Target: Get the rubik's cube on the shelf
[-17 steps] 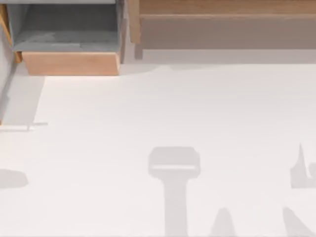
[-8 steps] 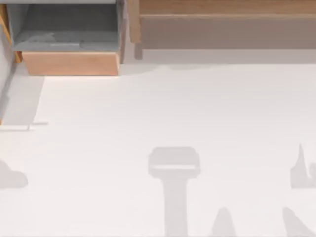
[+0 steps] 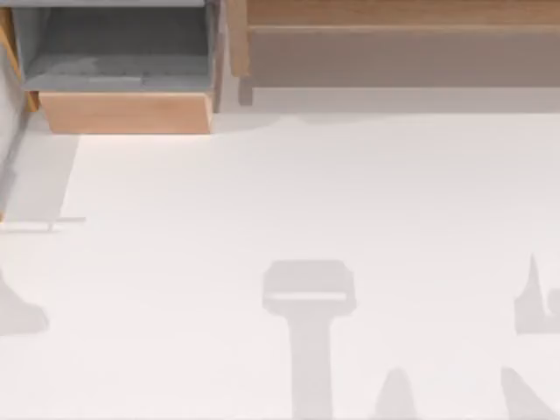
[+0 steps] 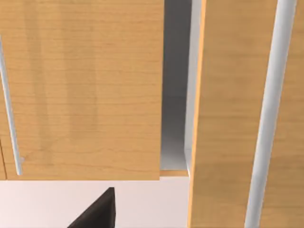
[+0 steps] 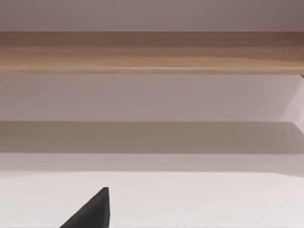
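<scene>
Near edge of the table [image 3: 262, 192]: grey shadows of the arms [image 3: 309, 297] lay across the white surface, the broadest near the middle of that edge, others toward the near right corner and at the left edge.

Left gripper [image 4: 97, 213]: one dark part of it entered the left wrist view, low over the white surface and facing light wooden cabinet doors [image 4: 80, 85] with a pale bar handle [image 4: 268, 114]. Its opening could not be told, and no object was seen in contact with it.

Right gripper [image 5: 90, 211]: one dark part likewise entered the right wrist view, over the table and facing the shelf [image 3: 394, 13]. Its opening could not be told either, and nothing was seen held or touched.

Far left corner: a grey-lined box [image 3: 122, 112] with a wooden front stood open, and what could be seen of its interior held nothing.

Far edge, middle to right corner: the shelf ran along it — a light-brown ledge above an open gap, its grey-brown shadow on the white surface. The visible strip of ledge carried nothing.

Rubik's cube: its location could not be told from these views.

Task status, as a judgement: placement was not yet done. The whole sequence appeared to remain — find the cube, close on it, lift it, and set it on the ledge.
</scene>
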You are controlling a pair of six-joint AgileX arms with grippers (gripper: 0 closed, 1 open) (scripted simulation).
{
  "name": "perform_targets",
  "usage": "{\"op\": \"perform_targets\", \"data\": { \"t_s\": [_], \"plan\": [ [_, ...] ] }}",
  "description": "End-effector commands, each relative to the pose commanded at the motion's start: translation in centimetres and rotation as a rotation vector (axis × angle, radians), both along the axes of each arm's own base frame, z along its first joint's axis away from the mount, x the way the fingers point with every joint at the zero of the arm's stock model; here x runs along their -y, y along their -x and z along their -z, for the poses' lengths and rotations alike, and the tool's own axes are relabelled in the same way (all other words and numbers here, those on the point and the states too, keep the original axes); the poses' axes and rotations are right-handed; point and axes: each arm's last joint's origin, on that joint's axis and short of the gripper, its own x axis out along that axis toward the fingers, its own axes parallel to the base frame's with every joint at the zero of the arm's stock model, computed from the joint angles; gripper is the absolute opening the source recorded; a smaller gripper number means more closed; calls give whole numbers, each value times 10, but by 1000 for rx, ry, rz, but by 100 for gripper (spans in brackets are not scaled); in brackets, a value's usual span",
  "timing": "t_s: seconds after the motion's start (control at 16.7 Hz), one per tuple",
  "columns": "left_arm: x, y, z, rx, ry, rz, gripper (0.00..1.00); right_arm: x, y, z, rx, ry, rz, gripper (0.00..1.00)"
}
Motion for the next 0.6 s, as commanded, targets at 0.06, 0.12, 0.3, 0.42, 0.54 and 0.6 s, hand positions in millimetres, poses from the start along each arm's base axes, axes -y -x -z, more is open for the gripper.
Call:
{"op": "perform_targets", "data": {
  "t_s": [0.06,0.12,0.3,0.42,0.54,0.6],
  "plan": [
    [0,3,0,0,-1,-1,100,0,0,0,0,0,0,100],
    [0,8,0,0,0,-1,100,0,0,0,0,0,0,100],
    [0,19,0,-1,1,1,100,0,0,0,0,0,0,100],
    [0,19,0,-1,1,1,100,0,0,0,0,0,0,100],
    [0,18,1,-3,3,3,100,0,0,0,0,0,0,100],
    [-2,17,0,-3,6,-8,100,0,0,0,0,0,0,100]
  ]
}}
